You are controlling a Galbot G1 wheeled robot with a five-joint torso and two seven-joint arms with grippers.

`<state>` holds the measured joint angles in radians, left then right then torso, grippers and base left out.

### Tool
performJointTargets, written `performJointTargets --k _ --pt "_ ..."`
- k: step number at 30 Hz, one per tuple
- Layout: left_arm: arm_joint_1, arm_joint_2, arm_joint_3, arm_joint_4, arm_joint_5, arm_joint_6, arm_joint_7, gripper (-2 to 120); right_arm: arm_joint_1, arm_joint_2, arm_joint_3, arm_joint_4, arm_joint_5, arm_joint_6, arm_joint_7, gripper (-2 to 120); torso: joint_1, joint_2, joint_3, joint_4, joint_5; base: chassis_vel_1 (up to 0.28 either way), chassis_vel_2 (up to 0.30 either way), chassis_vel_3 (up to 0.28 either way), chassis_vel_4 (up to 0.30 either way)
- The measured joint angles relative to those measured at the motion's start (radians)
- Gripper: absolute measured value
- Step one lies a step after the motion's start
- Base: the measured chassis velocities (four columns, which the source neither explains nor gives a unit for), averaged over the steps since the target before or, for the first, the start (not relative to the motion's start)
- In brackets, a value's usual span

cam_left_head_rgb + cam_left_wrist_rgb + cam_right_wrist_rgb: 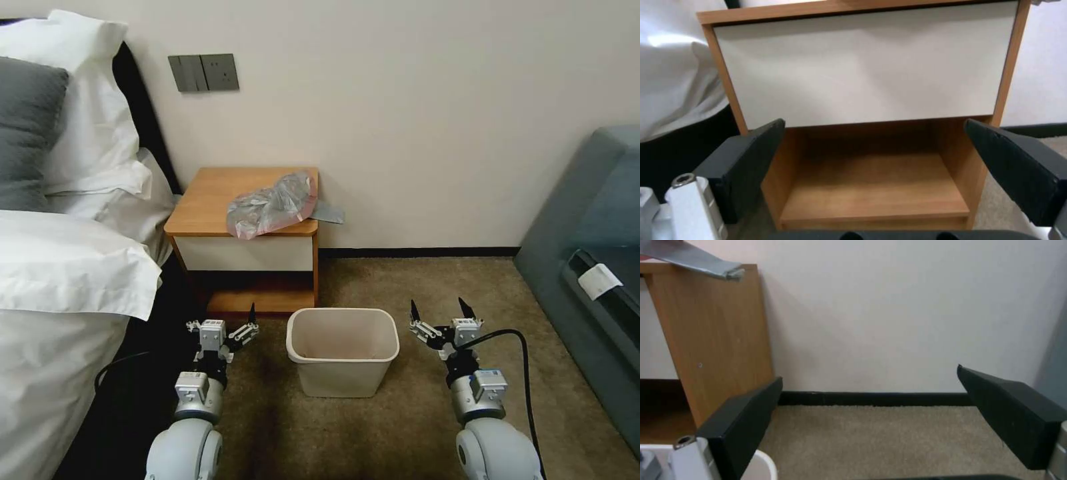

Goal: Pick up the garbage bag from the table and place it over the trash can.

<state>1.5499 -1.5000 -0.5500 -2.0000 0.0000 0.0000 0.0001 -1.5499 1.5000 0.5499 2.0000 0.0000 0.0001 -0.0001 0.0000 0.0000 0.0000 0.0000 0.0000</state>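
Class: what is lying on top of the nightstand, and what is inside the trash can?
On the table lies the crumpled garbage bag, one grey corner hanging past its right edge. The tabletop under the bag is hidden. The trash can looks empty; its floor is partly hidden by the near wall.

Garbage bag [272, 205] lies crumpled on the table [207, 203], overhanging its right edge. Trash can [343, 350] on carpet [413, 287] nearer me, flanked by my left gripper [223, 325] and right gripper [440, 313], both spread.

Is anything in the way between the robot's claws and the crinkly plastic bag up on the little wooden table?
Nothing visible blocks it. The crinkly grey plastic bag lies uncovered on the orange-brown wooden table. Both open claws, left and right, hang low beside the beige plastic bin.
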Motion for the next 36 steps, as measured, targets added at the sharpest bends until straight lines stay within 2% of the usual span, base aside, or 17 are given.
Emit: performJointTargets --k 36 --pt "0.0 0.0 -0.001 -0.002 0.0 0.001 0.0 100 -0.001 0.001 0.0 0.003 0.0 0.0 0.0 100 0.0 0.0 0.0 0.0 0.0 0.0 0.0 0.0 0.0"
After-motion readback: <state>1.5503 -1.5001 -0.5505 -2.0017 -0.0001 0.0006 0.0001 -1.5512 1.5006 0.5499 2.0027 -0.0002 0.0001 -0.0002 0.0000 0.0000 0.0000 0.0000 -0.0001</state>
